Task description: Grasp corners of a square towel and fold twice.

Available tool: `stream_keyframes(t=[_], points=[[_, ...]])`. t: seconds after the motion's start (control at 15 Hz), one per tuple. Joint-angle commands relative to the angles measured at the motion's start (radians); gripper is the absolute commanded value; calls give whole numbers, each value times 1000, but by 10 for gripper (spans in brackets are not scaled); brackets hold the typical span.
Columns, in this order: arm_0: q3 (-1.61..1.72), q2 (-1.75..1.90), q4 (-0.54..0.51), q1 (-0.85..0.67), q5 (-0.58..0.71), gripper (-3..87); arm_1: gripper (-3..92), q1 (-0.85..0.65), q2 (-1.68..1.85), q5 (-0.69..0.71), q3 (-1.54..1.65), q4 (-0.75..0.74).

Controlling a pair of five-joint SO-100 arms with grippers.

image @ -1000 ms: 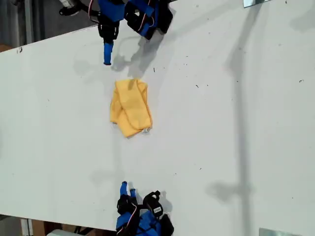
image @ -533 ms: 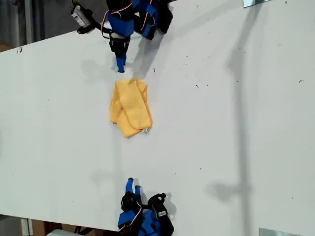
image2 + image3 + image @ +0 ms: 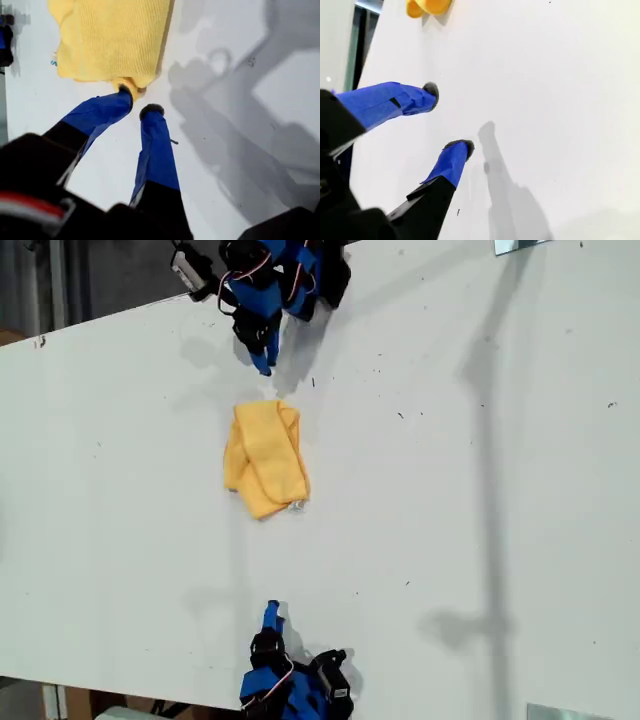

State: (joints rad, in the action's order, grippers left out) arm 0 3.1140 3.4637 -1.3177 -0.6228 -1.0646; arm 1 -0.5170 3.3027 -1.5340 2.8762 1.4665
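A lab or workshop bench: a plain, scuffed white table (image 3: 480, 490) with 2 small robot arms mounted.

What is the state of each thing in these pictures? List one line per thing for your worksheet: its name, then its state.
towel: folded into a small bundle, lying flat on the table, held by neither gripper.
my first gripper: mostly closed, empty, its fingertips close to the towel's edge.
my second gripper: open, empty, over bare table, well away from the towel.
table: white, bearing only the towel.

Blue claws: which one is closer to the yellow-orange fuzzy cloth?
My first claw, at the exterior view's top: it almost touches the yellow-orange fuzzy towel. My second claw sits far off.
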Motion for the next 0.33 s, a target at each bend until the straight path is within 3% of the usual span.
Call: stream_keyframes(t=[0.0, 0.27], points=[[2, 5, 11, 12, 9, 173, 94, -29, -8, -9, -46, 12], [2, 5, 11, 12, 9, 173, 95, -6, -8, -11, -25, -12]])
